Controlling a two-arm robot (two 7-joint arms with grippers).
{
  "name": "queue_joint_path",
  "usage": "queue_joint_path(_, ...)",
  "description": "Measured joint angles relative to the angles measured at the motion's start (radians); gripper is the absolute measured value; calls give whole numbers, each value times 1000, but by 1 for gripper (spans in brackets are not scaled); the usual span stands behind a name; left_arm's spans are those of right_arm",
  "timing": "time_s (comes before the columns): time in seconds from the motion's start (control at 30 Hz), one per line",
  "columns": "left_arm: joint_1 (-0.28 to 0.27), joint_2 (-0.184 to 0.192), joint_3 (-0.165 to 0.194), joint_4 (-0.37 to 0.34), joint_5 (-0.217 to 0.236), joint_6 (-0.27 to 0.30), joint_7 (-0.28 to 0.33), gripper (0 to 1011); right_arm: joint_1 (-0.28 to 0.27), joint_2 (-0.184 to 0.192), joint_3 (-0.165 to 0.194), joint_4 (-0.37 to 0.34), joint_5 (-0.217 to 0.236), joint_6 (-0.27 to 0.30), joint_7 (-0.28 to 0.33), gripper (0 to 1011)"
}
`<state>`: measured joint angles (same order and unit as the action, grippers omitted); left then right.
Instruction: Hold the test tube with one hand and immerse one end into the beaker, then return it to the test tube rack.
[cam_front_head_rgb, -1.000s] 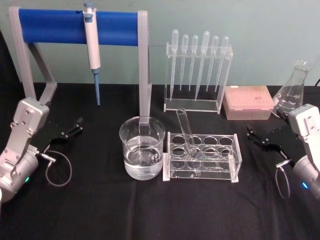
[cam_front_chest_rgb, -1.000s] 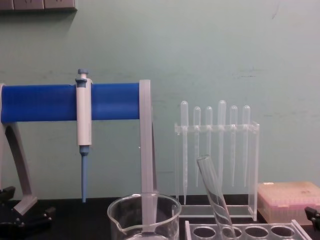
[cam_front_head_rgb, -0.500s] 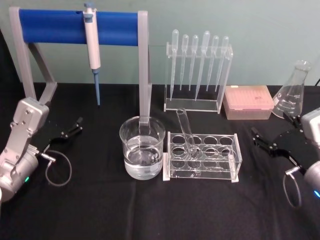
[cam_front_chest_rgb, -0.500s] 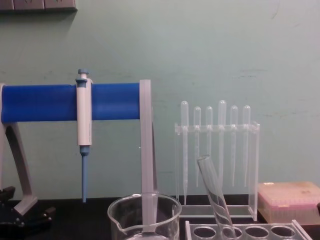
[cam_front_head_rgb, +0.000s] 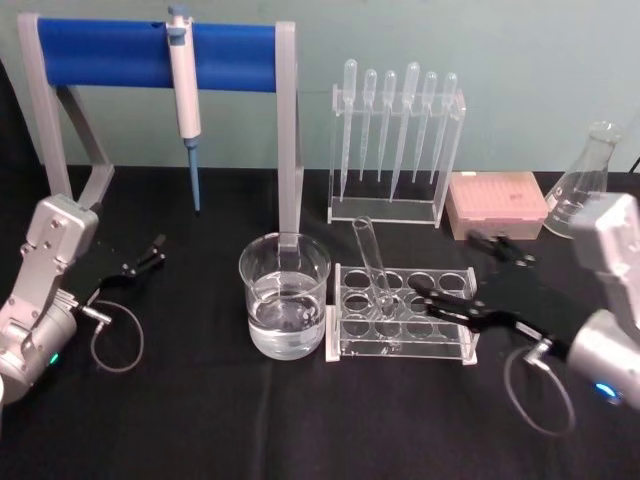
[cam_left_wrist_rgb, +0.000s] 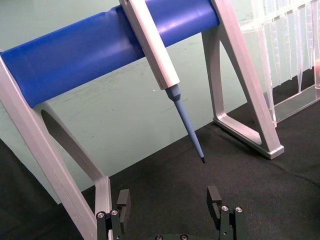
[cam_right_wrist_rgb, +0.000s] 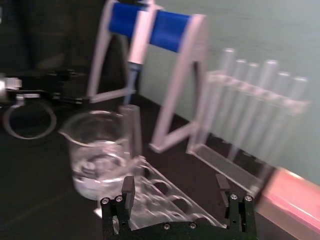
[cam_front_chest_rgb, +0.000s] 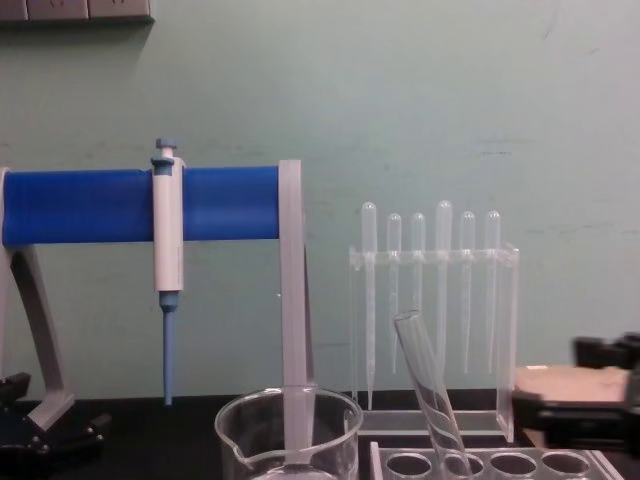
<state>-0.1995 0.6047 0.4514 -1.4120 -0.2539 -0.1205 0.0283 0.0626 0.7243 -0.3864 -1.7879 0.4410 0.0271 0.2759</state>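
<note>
The left gripper (cam_front_head_rgb: 143, 258) rests far out on the left of the black table (cam_front_head_rgb: 300, 420), well apart from the glassware. In the left wrist view its jaws (cam_left_wrist_rgb: 169, 200) stand spread and hold nothing, facing the blue-barred stand (cam_front_head_rgb: 155, 52) and the hanging pipette (cam_front_head_rgb: 184, 85).

Near the middle, the beaker (cam_front_head_rgb: 285, 300) holds some clear liquid and stands just beside the left end of the rack (cam_front_head_rgb: 430, 340). The test tube (cam_front_head_rgb: 372, 262) sits in a hole near that left end. Its round bottom is down in the rack and its long axis is close to upright. The open rim leans back and to the left, which the chest view (cam_front_chest_rgb: 430, 390) also shows.

The right gripper (cam_front_head_rgb: 445, 265) is over the rack's right half and is much the nearer arm. Its jaws (cam_right_wrist_rgb: 175, 187) are spread wide and empty, with their opening facing left. The tube lies just to the left of them, not yet between them.

The grip likely depends on sliding further left until the fingers flank the tube above the rack's top plate. There is free space above the tube for lifting. The dropper rack (cam_front_head_rgb: 392, 150) stands behind, the stand's grey post rises behind the beaker, and the beaker rim is close on the left, so the carry across is short but tight. A pink box (cam_front_head_rgb: 497, 203) and a flask (cam_front_head_rgb: 585, 180) sit at the far right, out of the way.
</note>
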Motion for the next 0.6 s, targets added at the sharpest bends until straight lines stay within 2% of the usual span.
queue_joint_path(0.1, 0, 0, 0, 0, 0, 0, 0, 1000, 66, -38, -46, 29, -13, 38, 56, 1002)
queue_joint_path(0.2, 0, 0, 0, 0, 0, 0, 0, 1000, 115, -70, -79, 58, -34, 67, 88, 1002)
queue_joint_path(0.43, 0, 0, 0, 0, 0, 0, 0, 1000, 198, -123, -124, 109, -87, 116, 130, 1002)
queue_joint_path(0.6, 0, 0, 0, 0, 0, 0, 0, 1000, 231, -145, -139, 123, -122, 133, 141, 1002)
